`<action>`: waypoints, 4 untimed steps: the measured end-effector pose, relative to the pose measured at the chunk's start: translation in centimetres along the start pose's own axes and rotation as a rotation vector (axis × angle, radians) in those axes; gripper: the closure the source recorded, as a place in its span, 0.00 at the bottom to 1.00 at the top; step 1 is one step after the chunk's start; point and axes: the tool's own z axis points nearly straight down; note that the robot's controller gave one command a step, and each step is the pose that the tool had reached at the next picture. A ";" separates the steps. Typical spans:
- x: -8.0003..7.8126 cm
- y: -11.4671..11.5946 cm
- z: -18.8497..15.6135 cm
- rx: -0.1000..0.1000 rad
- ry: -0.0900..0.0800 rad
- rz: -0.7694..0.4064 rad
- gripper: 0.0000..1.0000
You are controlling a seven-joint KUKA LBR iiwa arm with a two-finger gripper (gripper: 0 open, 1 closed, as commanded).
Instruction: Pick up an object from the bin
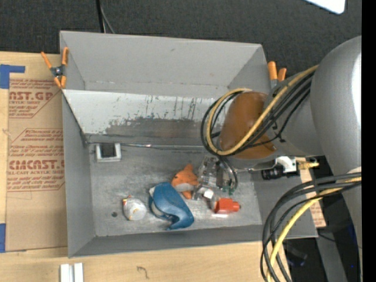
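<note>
**Camera view, 1 entry.**

- Hand [215, 180]: low in the bin [147, 107], right of the floor's middle. Open or closed: cannot tell. Nothing is seen held.
- Nearest things: 1 orange piece [184, 178] just beside the hand on the view's left, and 1 red piece [227, 205] just beside it toward the front wall. Either could be the pick.
- Others: 1 blue curved piece [171, 208] touching the orange one, and 1 white round piece [134, 209] apart at the left.
- Risks, as judged: the 3 crowded pieces may be caught together or pushed aside, a glancing close could send the small red piece skidding, and the front wall is near.
- Surface: bare grey metal, scuffed, likely slippery, with sloped walls.
- Room: open floor at the left and rear. The bin stands on a wooden tabletop [176, 263].
</note>
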 end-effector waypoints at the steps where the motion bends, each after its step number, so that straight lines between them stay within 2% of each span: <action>1: 0.1 0.0 -0.6 0.001 0.005 0.005 1.00; 2: 0.4 0.0 -2.2 0.003 0.016 0.002 1.00; 4: 0.3 0.1 -4.9 0.003 0.017 0.001 1.00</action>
